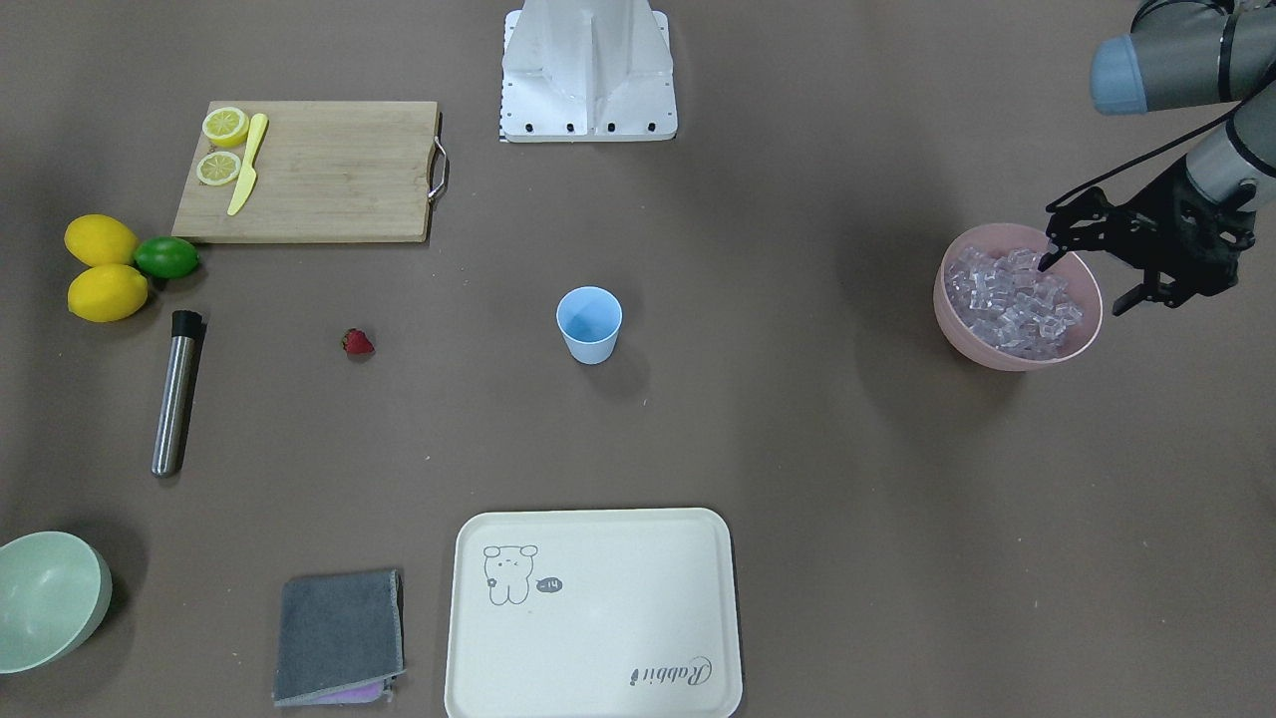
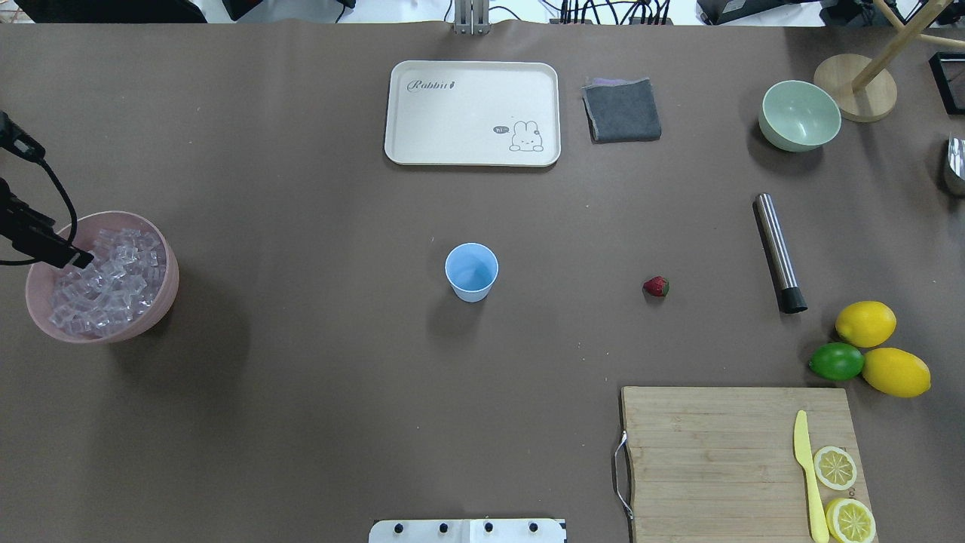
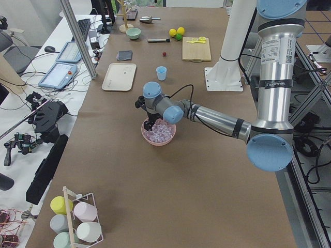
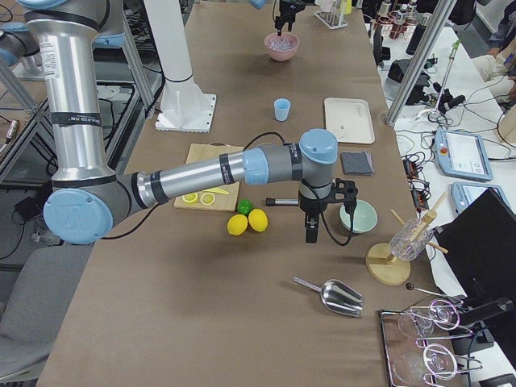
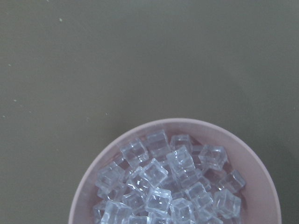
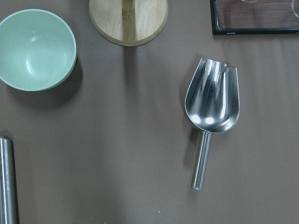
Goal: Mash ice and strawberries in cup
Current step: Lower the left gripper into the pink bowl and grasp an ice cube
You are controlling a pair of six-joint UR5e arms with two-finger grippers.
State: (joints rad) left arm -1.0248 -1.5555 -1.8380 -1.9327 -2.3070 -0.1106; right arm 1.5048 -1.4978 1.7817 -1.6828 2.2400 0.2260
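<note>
The light-blue cup (image 1: 589,324) (image 2: 471,271) stands upright and empty at the table's middle. A small red strawberry (image 1: 357,342) (image 2: 655,286) lies alone on the table toward my right side. The ice (image 1: 1012,299) (image 5: 168,186) fills a pink bowl (image 1: 982,354) (image 2: 162,302) at my far left. Over that bowl's outer rim hangs my left gripper (image 1: 1081,287), open, one fingertip (image 2: 75,258) just above the cubes and nothing held. My right gripper (image 4: 310,238) shows only in the right side view, pointing down near the green bowl; it is open and empty.
A steel cylinder with a black end (image 1: 176,394) lies beside two lemons (image 1: 102,267) and a lime (image 1: 166,256). A cutting board (image 1: 329,170) holds lemon halves and a yellow knife. A tray (image 1: 598,618), grey cloth (image 1: 339,636), green bowl (image 6: 35,49), metal scoop (image 6: 212,98) and wooden stand (image 6: 128,21) sit around.
</note>
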